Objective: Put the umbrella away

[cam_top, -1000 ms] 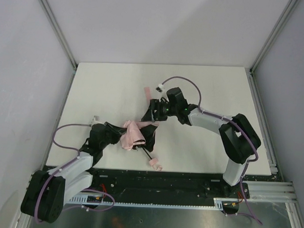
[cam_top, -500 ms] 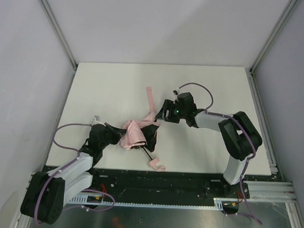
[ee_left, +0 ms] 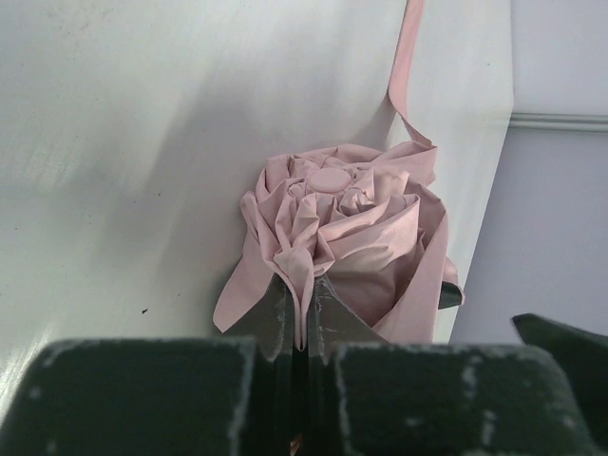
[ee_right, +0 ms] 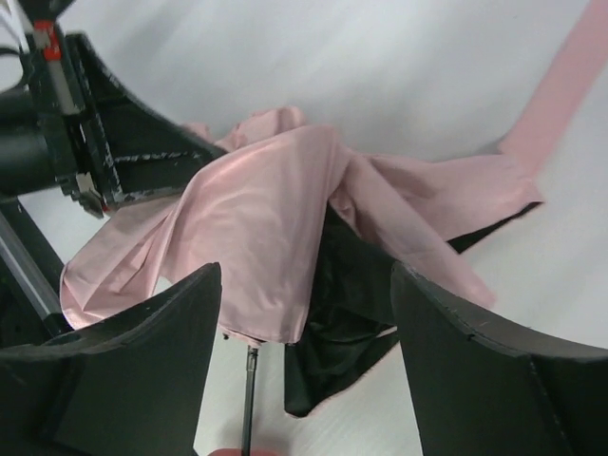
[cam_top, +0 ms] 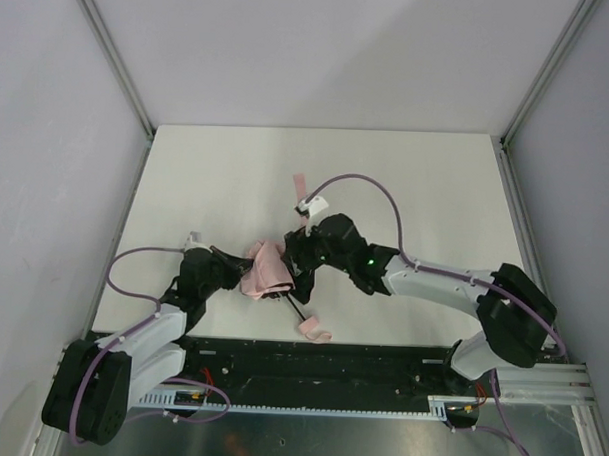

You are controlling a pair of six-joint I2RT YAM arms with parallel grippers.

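Umbrella [cam_top: 268,272] lies bunched up by the table's [cam_top: 216,175] near edge, left of centre, with its dark shaft [cam_top: 294,310] poking toward that edge. Left gripper [ee_left: 306,318] has its fingers [ee_left: 277,309] pressed together, pinching a fold of pink fabric. Right gripper [ee_right: 306,285] hangs over the bundle with fingers [ee_right: 142,351] spread wide, closed on nothing.

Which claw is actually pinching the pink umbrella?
The left gripper, shut on a fold of the umbrella; the right gripper is open, holding nothing.
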